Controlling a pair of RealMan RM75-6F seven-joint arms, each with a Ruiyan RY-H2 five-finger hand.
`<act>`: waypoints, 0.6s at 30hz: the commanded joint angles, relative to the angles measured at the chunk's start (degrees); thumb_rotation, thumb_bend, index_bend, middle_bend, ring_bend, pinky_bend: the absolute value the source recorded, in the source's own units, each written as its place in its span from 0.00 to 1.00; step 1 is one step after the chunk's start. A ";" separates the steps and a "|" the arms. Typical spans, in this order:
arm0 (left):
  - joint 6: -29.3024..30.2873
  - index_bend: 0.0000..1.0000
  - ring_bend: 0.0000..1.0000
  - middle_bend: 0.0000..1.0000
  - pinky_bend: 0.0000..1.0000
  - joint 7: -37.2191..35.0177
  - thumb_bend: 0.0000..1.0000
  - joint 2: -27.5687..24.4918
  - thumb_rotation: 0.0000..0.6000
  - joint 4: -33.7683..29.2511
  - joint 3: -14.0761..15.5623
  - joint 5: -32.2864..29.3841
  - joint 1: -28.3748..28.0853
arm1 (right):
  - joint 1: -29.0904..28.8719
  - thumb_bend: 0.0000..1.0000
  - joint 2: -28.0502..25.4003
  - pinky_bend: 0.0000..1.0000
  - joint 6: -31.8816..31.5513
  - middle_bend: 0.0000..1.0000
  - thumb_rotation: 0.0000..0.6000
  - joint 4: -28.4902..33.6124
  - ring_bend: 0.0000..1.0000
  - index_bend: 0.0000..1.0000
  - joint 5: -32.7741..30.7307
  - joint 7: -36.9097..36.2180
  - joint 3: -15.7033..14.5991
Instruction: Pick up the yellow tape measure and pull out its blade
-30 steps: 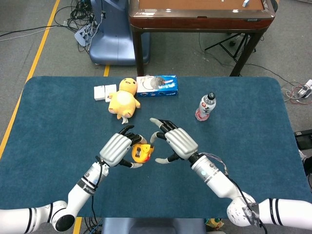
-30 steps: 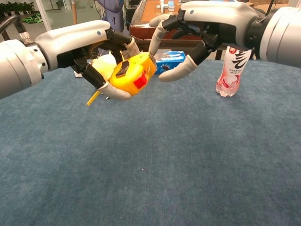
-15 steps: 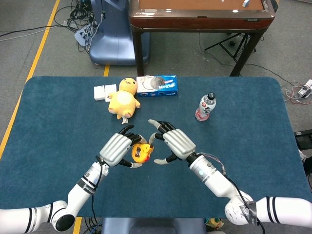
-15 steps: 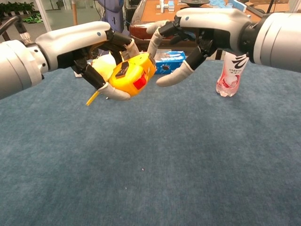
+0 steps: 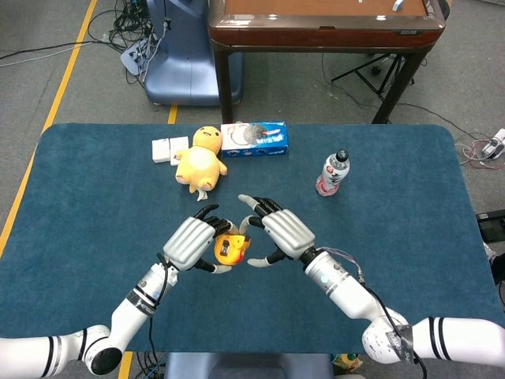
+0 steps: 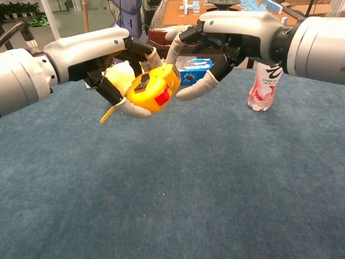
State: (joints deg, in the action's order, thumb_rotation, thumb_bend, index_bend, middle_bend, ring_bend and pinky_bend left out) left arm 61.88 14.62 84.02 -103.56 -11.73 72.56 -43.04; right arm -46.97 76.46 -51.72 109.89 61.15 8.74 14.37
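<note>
1. Between the two robot hands, clear of the bench [image 5: 95, 197], the yellow tape measure [image 6: 153, 89] sits in the grip of the left robot hand [image 5: 189, 243], whose fingers wrap its case from behind and below, leaving the red button face turned toward the chest camera.
2. The right robot hand [image 5: 286, 232] holds nothing; its fingers are spread, one fingertip [image 6: 173, 52] reaching the top corner of the case and a lower one curving in just beside the case's right edge.
3. Compared with a second ago, the right robot hand has edged leftward, closing on the tape measure, so the gap beside the case seen then is nearly gone.
4. The left robot hand has barely moved: the case now sits in about the same place in the chest view.
5. For the task, the pick-up looks done, and I judge this closing-in to be the approach for catching the blade tip.
6. No blade is pulled out yet, and the tip itself cannot be made out.
7. Beyond the robot hands, the yellow plush toy [image 5: 200, 160], the blue box [image 5: 256, 137] and the bottle [image 5: 333, 173] lie where they lay a second ago.
</note>
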 commanded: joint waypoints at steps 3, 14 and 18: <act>-0.08 0.55 0.38 0.58 0.09 0.30 0.12 -0.01 1.00 0.06 0.00 -0.41 -0.07 | -0.07 0.21 -0.13 0.00 0.08 0.00 1.00 0.03 0.00 0.39 0.07 -0.49 -0.25; 0.04 0.55 0.37 0.58 0.09 0.36 0.12 -0.31 1.00 0.54 0.17 -1.08 0.12 | 0.34 0.21 -0.78 0.00 -0.40 0.05 1.00 0.30 0.00 0.44 0.37 -1.18 -1.15; 0.01 0.55 0.37 0.58 0.09 0.22 0.12 -0.30 1.00 1.06 0.46 -1.17 0.27 | 0.57 0.21 -1.11 0.00 -0.66 0.07 1.00 0.40 0.00 0.47 0.40 -1.21 -1.47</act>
State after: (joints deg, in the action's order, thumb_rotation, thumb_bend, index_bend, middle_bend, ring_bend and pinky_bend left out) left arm 61.90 14.86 83.72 -102.55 -11.32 71.41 -42.80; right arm -46.43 75.39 -52.34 110.27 61.56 7.52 12.93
